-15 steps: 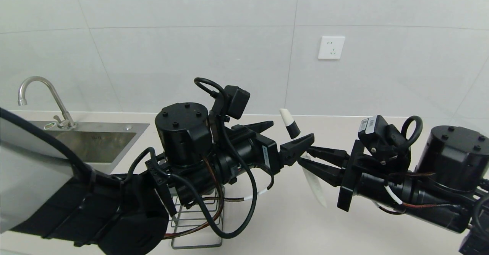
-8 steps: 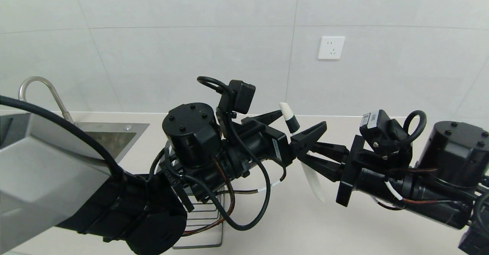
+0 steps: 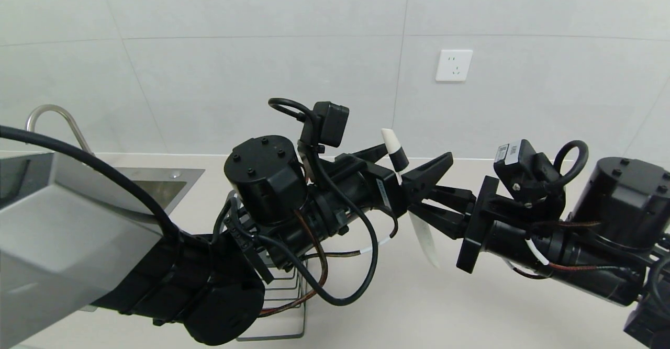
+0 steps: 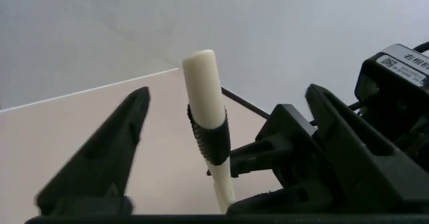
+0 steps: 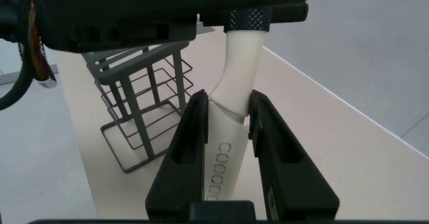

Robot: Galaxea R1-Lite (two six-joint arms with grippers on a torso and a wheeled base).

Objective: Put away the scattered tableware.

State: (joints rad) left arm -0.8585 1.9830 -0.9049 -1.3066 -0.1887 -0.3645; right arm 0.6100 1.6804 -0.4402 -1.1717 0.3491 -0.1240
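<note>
Left claw (image 4: pixel 228 94) stands open around a white utensil (image 4: pixel 205 90) with black band.

My head camera looks forward and down from above toward tabletop (image 3: pixel 471 312) and wall (image 3: pixel 261 51). The wrist cameras sit close behind the left fingers (image 4: pixel 100 157) and right fingers (image 5: pixel 191 150), sighting along them. All three share the knife (image 3: pixel 425 239); head and right wrist share the rack (image 3: pixel 287 285).

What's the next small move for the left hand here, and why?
Probably close the left hand on the handle of the white utensil. Its jaws stand open on either side of the handle, apart from it, while the right hand is shut on the flat end. Once the left grips, the right could let go.
</note>
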